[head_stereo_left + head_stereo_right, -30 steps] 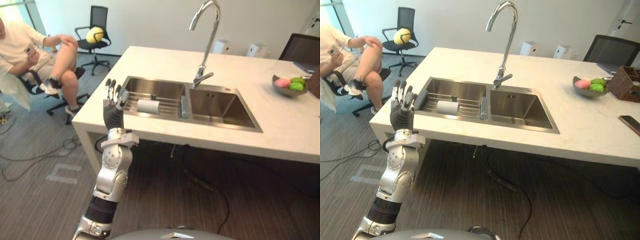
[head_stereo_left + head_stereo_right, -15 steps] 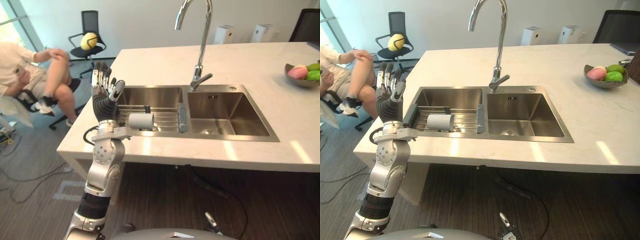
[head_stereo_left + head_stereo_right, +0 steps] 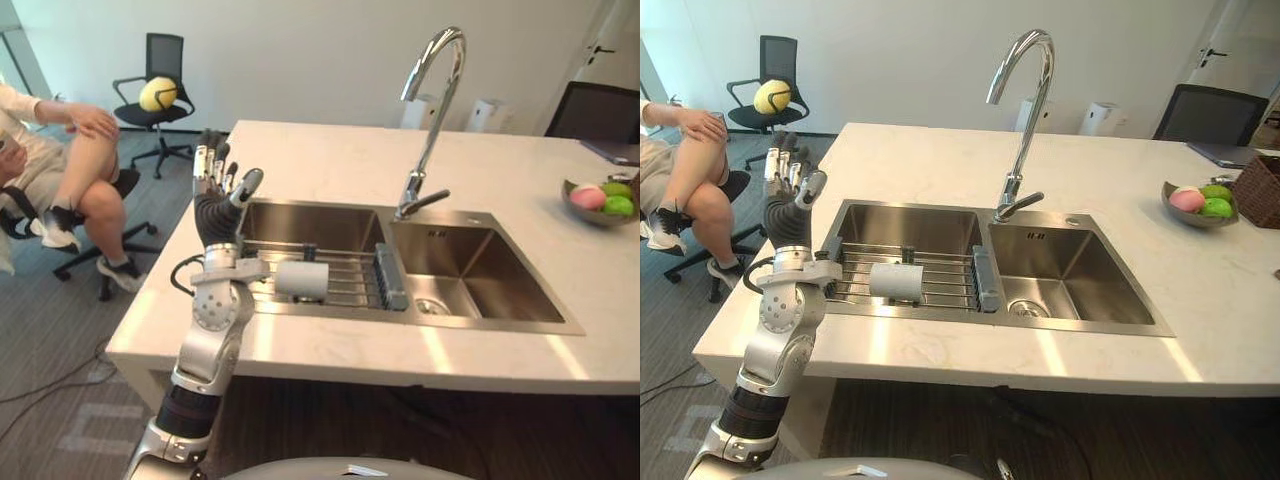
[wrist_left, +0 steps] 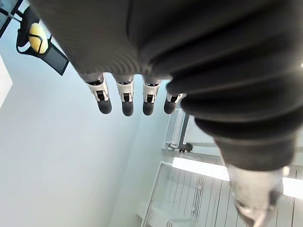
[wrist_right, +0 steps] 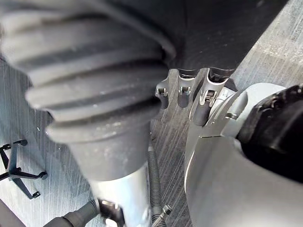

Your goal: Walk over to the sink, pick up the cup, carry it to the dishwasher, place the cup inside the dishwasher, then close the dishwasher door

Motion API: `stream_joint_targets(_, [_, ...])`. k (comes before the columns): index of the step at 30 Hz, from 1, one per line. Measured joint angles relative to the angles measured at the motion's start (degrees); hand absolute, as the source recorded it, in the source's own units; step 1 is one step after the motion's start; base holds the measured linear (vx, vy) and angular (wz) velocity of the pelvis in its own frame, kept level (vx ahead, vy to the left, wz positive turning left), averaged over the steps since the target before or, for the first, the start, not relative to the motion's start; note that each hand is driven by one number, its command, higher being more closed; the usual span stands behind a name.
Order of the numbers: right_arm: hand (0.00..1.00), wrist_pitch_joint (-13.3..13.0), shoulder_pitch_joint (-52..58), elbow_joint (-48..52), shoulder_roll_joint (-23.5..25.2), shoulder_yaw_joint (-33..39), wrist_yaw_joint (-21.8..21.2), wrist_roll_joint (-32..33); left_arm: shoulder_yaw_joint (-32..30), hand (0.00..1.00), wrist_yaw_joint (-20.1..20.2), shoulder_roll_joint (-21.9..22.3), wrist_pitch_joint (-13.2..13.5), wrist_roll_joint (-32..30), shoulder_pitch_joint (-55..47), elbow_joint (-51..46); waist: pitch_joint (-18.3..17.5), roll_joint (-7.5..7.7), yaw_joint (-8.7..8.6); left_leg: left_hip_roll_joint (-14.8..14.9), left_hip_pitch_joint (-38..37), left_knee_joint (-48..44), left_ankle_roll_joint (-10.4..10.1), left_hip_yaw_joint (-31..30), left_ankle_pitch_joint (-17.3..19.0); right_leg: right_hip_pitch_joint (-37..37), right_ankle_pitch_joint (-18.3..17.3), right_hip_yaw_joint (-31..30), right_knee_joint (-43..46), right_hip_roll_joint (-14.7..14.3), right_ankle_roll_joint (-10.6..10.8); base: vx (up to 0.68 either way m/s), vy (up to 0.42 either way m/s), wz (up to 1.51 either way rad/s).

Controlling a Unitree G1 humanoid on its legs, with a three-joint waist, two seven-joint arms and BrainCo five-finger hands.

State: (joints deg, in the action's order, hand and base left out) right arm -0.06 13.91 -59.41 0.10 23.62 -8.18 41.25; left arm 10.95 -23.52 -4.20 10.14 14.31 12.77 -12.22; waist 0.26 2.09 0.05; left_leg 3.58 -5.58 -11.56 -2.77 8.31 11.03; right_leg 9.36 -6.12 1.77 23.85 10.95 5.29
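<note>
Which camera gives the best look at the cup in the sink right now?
The right eye view: the cup lies on its side on the rack, well clear of the left hand. The left eye view shows it the same, nearer that arm. The wrist views face the wall and the floor instead.

I record the person (image 3: 85,170) as cut off by the left edge, with legs and one forearm in frame. The left hand (image 3: 215,210) and its arm cover the near left end of the drying rack (image 3: 950,275). The cup (image 3: 896,281) lies on its side there; I cannot tell which end is open. The right edge cuts the wicker basket (image 3: 1262,192), and its inside is hidden.
</note>
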Motion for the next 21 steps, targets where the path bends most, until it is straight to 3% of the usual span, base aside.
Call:
stream_joint_targets(1, [0.0, 0.5, 0.0, -0.2, 0.2, -0.2, 0.1, -1.4, -0.6, 0.0, 0.1, -0.1, 0.4, 0.0, 0.1, 1.2, 0.0, 0.8, -0.36, 0.2, 0.1, -1.7, -1.1, -0.7, 1.5, -1.9, 2.6, -0.1, -3.8, 0.1, 2.2, 0.28, -0.293, 0.22])
stream_joint_targets(2, [0.0, 1.0, 0.0, -0.2, -0.2, -0.1, 0.4, -2.1, -0.6, 0.0, 0.1, 0.3, 0.5, 0.0, 0.1, 2.5, -0.4, -0.12, -0.19, 1.9, 0.0, -2.0, -1.9, -1.0, 2.0, -3.4, 2.2, 1.0, -6.3, -1.1, 2.4, 0.25, -0.305, 0.19])
stream_joint_targets(3, [0.0, 1.9, -0.3, -0.1, -1.4, -0.1, 0.9, -3.4, -0.2, 0.0, 0.2, 1.0, 0.5, -0.1, 0.1, 2.8, -0.5, -2.03, -0.14, 3.4, 0.6, -1.3, -2.6, -1.2, 1.9, -3.7, 2.6, 2.0, -8.6, -2.9, 1.7, 0.2, -0.241, 0.03])
stream_joint_targets(4, [0.0, 2.3, -0.6, -0.1, -1.8, 0.2, 1.1, -3.5, 0.3, 0.0, 0.2, 1.2, 0.5, -0.4, 0.1, 2.8, -0.3, -2.43, 0.0, 3.9, 0.4, -0.6, -3.0, -1.2, 1.6, -3.7, 2.9, 2.1, -9.4, -3.5, 1.3, 0.2, -0.179, -0.03])
stream_joint_targets(6, [0.0, 4.1, -1.2, -0.1, -2.8, 2.6, 1.5, -3.3, 1.5, 0.0, 1.7, 2.1, -0.2, -2.7, 0.2, 2.8, -0.5, -4.61, 0.29, 5.1, -1.7, 4.0, -4.1, -0.4, -0.7, -4.4, 3.6, 2.3, -11.6, -5.2, 0.6, 0.2, -0.134, -0.1])
stream_joint_targets(13, [0.0, 5.2, -1.1, -0.8, -1.8, 4.8, 3.3, -3.1, 7.4, 0.0, 6.5, 0.3, -1.5, -19.0, -0.3, 2.9, -0.7, -3.79, 0.36, 5.3, -2.4, 5.8, -3.9, -0.4, -1.3, -7.4, 5.3, 3.4, -16.8, -5.7, 0.9, 0.05, -0.008, 0.03])
stream_joint_targets(17, [0.0, 3.9, -0.9, -2.1, -1.2, 4.6, 3.3, -2.2, 10.0, 0.0, 8.3, -7.7, -3.0, -27.5, -0.9, 2.9, -0.8, -2.66, 0.58, 4.6, -1.4, 6.3, -3.3, 0.5, -1.6, -7.4, 7.8, 2.9, -20.4, -5.2, 1.4, -0.04, 0.023, -0.07])
stream_joint_targets(21, [0.0, 2.9, 0.4, -2.2, -1.4, 3.4, 3.2, -2.1, 10.9, 0.0, 10.4, -13.6, -3.3, -30.2, -1.1, 2.5, -0.8, -2.83, 0.81, 3.6, -0.4, 6.4, -2.9, 1.2, -1.7, -7.5, 9.9, 2.2, -23.3, -4.5, 1.8, -0.04, 0.036, -0.08])
